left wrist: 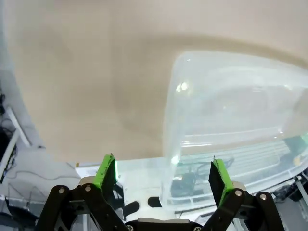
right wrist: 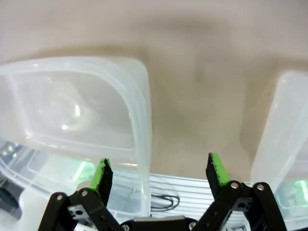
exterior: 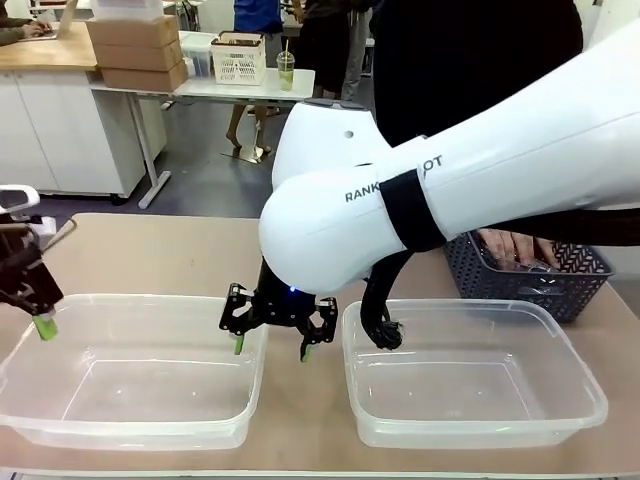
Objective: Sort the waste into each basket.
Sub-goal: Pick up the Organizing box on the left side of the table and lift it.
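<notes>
Presently, item by item.

Right gripper (right wrist: 159,171): green pads (right wrist: 102,175) spread wide with nothing between them. It hangs over the strip of bare table (right wrist: 202,96) between the two tubs, one pad above the inner rim of the left tub (exterior: 150,297).

Left gripper (left wrist: 162,173): fingers likewise apart and empty, poised at the outer edge of the same tub.

Left tub and right tub (exterior: 470,400): clear, side by side, nothing in either.

Waste: none in a tub or a gripper. A person's hand (exterior: 510,245) rests in the dark lattice basket (exterior: 575,285) just behind the right tub. Something clear glints there, too indistinct to name.

Step, as judged: sorting not yet begun, first piece awaited. The next move calls for receiving or fetching a piece with open jaws, then choosing its tub.

Room: raised tub rims lie close under both grippers, so lift before crossing them. The right arm's bulk spans the right tub. Bare table beyond the left tub is free.
</notes>
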`<state>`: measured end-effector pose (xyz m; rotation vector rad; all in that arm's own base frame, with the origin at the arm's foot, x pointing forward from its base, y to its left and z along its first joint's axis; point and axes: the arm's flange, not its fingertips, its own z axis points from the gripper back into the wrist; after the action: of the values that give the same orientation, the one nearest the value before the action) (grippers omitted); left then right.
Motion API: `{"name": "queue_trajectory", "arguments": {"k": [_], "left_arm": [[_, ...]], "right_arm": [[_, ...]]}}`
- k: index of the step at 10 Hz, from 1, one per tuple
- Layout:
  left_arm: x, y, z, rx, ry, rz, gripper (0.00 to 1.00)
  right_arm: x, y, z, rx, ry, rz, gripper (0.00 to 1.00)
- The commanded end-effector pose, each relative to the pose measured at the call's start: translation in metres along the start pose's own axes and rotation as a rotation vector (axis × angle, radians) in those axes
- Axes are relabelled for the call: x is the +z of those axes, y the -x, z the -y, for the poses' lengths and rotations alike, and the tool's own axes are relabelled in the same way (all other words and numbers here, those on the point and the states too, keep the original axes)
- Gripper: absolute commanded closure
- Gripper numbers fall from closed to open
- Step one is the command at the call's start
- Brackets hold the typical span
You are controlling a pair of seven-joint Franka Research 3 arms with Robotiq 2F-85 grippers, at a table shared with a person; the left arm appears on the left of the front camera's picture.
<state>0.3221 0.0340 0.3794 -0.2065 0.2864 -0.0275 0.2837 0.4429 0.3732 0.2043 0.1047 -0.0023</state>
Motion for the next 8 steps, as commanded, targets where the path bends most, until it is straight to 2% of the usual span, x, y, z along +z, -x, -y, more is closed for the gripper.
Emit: {"name": "queue_trajectory", "arguments": {"k": [1, 2, 3, 4, 5, 6, 7, 8], "left_arm": [[-0.022, -0.002, -0.003, 0.008, 0.001, -0.030, 0.00], [-0.025, 0.000, -0.002, 0.000, -0.008, -0.023, 0.20], [-0.023, 0.003, 0.000, -0.020, 0.014, 0.009, 0.56], [-0.020, 0.005, 0.001, -0.030, 0.017, 0.029, 0.78], [-0.018, 0.006, 0.001, -0.025, 0.012, 0.039, 1.00], [-0.017, 0.006, 0.001, -0.015, 0.010, 0.043, 1.00], [-0.017, 0.006, 0.000, -0.010, 0.010, 0.040, 1.00], [-0.018, 0.006, -0.001, -0.002, 0.008, 0.035, 0.95]], "right_arm": [[-0.003, -0.005, -0.018, -0.042, 0.064, 0.027, 0.00], [-0.005, -0.006, -0.018, -0.055, 0.094, 0.024, 0.60], [-0.009, -0.009, -0.019, -0.068, 0.114, 0.020, 0.60], [-0.014, -0.010, -0.022, -0.064, 0.124, 0.019, 1.00], [-0.019, -0.013, -0.024, -0.064, 0.131, 0.014, 0.65], [-0.022, -0.013, -0.026, -0.054, 0.134, 0.020, 1.00], [-0.022, -0.013, -0.026, -0.049, 0.131, 0.024, 1.00], [-0.020, -0.011, -0.026, -0.049, 0.131, 0.031, 0.97]]}}
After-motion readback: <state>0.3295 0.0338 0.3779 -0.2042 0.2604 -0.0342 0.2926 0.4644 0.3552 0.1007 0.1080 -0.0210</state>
